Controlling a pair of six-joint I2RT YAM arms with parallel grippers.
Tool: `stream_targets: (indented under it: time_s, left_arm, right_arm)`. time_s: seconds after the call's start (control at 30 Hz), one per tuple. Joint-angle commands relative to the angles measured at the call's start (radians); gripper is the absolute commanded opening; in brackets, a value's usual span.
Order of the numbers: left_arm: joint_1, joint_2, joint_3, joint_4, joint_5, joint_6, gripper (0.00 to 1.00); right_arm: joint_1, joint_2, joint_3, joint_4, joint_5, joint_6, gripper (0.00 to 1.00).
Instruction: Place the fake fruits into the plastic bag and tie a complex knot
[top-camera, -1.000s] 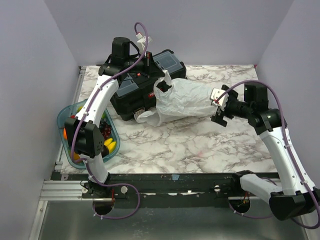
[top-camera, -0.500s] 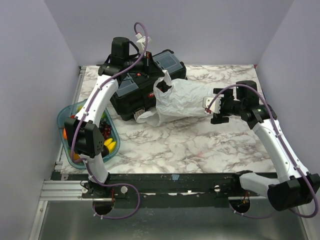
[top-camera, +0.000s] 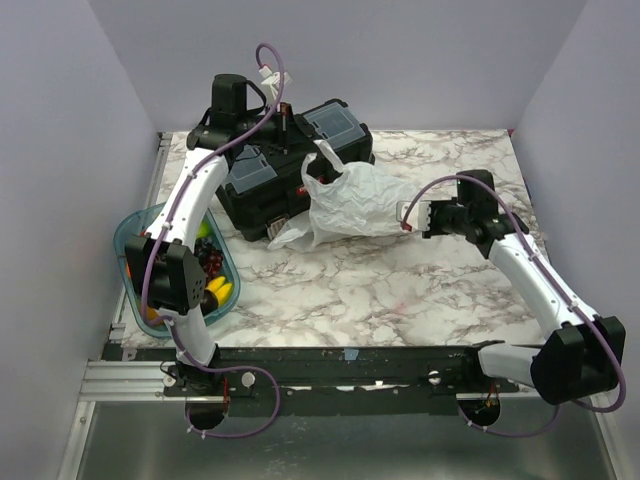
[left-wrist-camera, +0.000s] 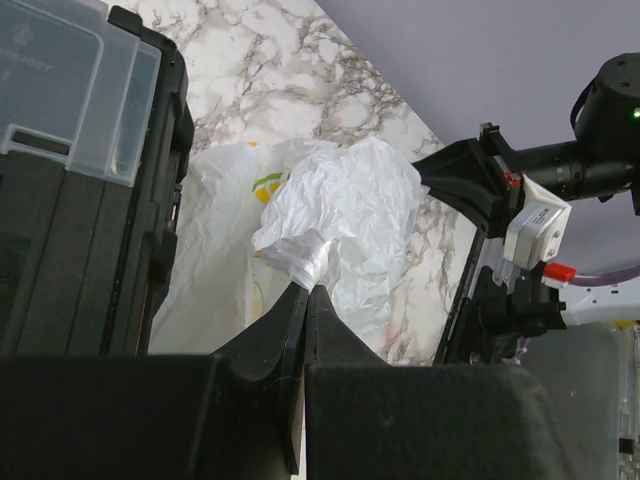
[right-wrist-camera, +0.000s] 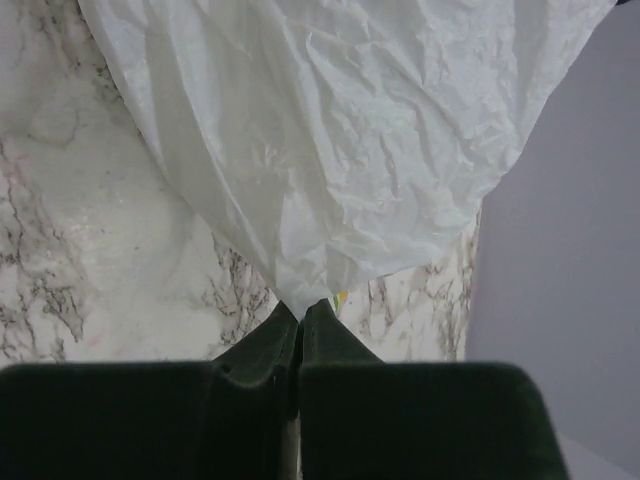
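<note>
The plastic bag (top-camera: 352, 198) is held up crumpled between my grippers over the marble table, leaning against the black toolbox (top-camera: 262, 178). My left gripper (left-wrist-camera: 307, 288) is shut on a twisted strip of the bag (left-wrist-camera: 340, 205) at its upper end, above the toolbox. At the bag's right end my right gripper (top-camera: 408, 216) is shut on a pinched fold of the bag (right-wrist-camera: 330, 150); its jaw tips (right-wrist-camera: 301, 305) meet on the film. The fake fruits (top-camera: 213, 268), yellow, orange and dark red, lie in the teal tray (top-camera: 135, 228) at the left, away from both grippers.
The toolbox (left-wrist-camera: 80, 160) with grey-blue lids stands at the back left, right behind the bag. The table's back wall and right wall are close to the right arm (top-camera: 535, 275). A faint yellow-green mark (left-wrist-camera: 268, 183) shows through the bag.
My right gripper has moved left to the bag's right end and gone from open to shut on it. The bag has bunched up toward the left. The left arm has shifted slightly left.
</note>
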Motion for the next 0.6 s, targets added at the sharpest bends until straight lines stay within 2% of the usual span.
stream_targets:
  time_s: [0.0, 0.2, 0.3, 0.43, 0.57]
  left_arm:
    - [0.053, -0.051, 0.023, -0.056, 0.036, 0.055, 0.0]
    - [0.197, -0.118, -0.01, -0.136, -0.01, 0.195, 0.0]
    - [0.254, -0.14, -0.031, -0.162, -0.018, 0.237, 0.0]
    - [0.233, -0.175, -0.058, -0.189, 0.058, 0.273, 0.0]
    - [0.136, -0.229, -0.068, -0.162, 0.155, 0.228, 0.0]
  right_arm:
    - [-0.034, -0.031, 0.001, 0.054, 0.041, 0.024, 0.01]
    - [-0.242, -0.051, -0.001, -0.121, -0.06, -0.034, 0.01]
    - [-0.28, -0.065, -0.016, -0.162, -0.094, -0.038, 0.01]
    - [-0.281, -0.085, -0.014, -0.199, -0.198, 0.01, 0.01]
    - [-0.281, -0.062, 0.033, -0.239, -0.295, 0.101, 0.01]
